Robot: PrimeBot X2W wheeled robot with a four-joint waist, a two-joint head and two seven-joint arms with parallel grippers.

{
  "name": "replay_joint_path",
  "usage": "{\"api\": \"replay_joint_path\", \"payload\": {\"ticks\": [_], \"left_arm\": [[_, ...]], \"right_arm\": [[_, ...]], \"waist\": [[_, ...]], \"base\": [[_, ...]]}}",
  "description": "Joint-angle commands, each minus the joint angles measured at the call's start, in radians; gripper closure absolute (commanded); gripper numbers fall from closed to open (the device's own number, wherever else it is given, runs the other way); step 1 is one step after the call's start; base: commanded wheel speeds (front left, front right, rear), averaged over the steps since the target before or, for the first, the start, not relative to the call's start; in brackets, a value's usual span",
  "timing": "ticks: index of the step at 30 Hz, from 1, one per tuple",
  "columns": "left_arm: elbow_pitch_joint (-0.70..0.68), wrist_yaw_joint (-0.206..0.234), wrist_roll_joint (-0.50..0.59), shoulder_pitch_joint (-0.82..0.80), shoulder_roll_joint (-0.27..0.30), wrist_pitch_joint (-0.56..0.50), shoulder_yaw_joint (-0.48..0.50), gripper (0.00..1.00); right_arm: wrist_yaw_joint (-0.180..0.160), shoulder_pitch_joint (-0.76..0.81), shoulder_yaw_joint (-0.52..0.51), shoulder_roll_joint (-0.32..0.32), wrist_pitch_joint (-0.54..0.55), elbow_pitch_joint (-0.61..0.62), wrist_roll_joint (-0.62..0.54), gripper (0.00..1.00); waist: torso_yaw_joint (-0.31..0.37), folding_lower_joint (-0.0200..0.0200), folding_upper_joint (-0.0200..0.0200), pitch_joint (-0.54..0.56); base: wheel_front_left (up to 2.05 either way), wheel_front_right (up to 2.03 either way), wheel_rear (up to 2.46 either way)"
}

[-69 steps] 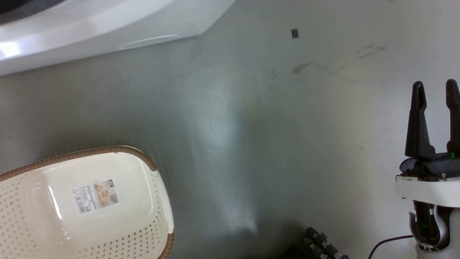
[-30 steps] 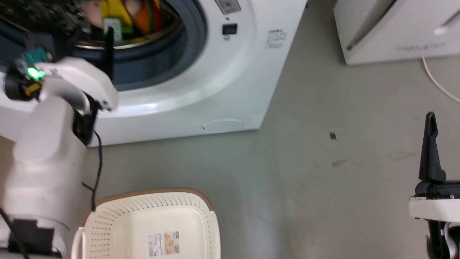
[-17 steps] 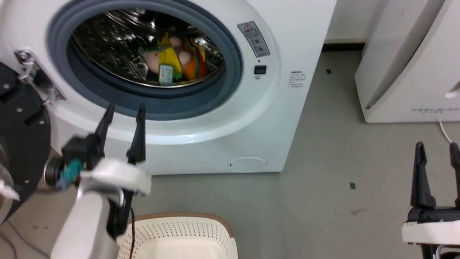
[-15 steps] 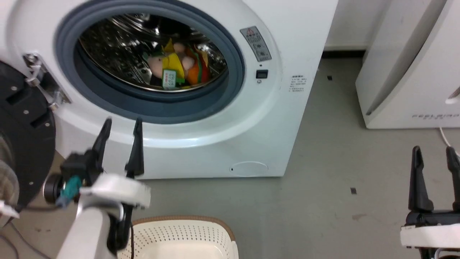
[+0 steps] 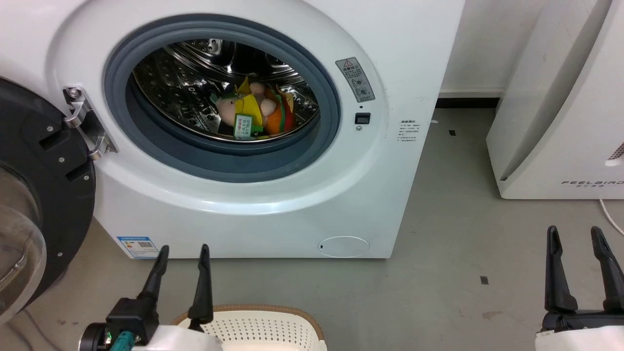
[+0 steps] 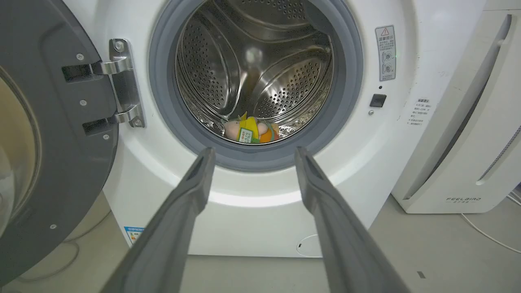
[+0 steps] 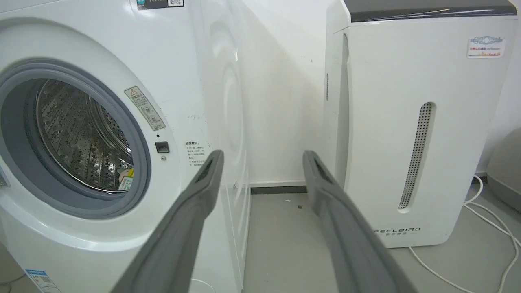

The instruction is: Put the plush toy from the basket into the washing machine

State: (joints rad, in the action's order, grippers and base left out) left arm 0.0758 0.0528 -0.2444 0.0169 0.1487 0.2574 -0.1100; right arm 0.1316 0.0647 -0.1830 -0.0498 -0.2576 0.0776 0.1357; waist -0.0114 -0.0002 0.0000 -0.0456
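The plush toy [image 5: 258, 114], orange hamburger with a pink figure in yellow and a green tag, lies on the bottom of the steel drum inside the washing machine [image 5: 380, 161]; the left wrist view shows the plush toy [image 6: 250, 131] low in the drum of the washing machine [image 6: 390, 134]. The black-framed glass door [image 5: 34, 204] hangs open at the left. The basket [image 5: 263, 329] sits at the bottom edge, showing its brown rim and perforated wall. My left gripper [image 5: 183, 249] stands open and empty above the basket's rim. My right gripper [image 5: 575, 231] is open and empty at the lower right.
A white FEELBIRD appliance [image 5: 565, 112] stands right of the washer, with a white cable [image 5: 612, 214] on the floor beside it. A strip of grey floor [image 5: 453, 204] runs between the two machines to the wall. The open door [image 6: 44, 134] juts out on the left.
The head camera has tilted up from the floor and basket to the washer front. My left gripper has risen and opened; the plush toy lies in the drum.
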Motion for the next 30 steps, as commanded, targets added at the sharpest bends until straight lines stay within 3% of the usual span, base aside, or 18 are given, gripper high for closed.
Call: {"api": "replay_joint_path", "payload": {"ticks": [1, 8, 9, 30], "left_arm": [[-0.006, 0.001, 0.01, 0.012, -0.004, 0.004, 0.004, 0.0], [-0.015, -0.009, 0.045, 0.029, -0.027, 0.004, 0.014, 0.0], [-0.009, -0.005, 0.042, 0.021, -0.026, 0.0, 0.01, 1.0], [-0.019, -0.011, 0.071, 0.015, -0.037, -0.041, 0.023, 1.0]], "right_arm": [[-0.001, 0.016, 0.003, 0.0, -0.004, -0.001, 0.005, 0.0], [-0.001, 0.023, 0.009, 0.0, -0.004, -0.004, 0.007, 0.0], [0.0, 0.012, 0.008, 0.0, 0.0, -0.002, 0.006, 1.0], [0.0, 0.0, 0.034, 0.0, 0.04, -0.013, -0.016, 1.0]], "waist": [[-0.002, 0.0002, 0.0, 0.002], [-0.008, 0.0002, 0.0, 0.006], [-0.008, 0.0002, 0.0, 0.006], [-0.005, 0.0002, 0.0, 0.012]], "base": [[0.0, 0.0, 0.0], [0.0, 0.0, 0.0], [0.0, 0.0, 0.0], [0.0, 0.0, 0.0]]}}
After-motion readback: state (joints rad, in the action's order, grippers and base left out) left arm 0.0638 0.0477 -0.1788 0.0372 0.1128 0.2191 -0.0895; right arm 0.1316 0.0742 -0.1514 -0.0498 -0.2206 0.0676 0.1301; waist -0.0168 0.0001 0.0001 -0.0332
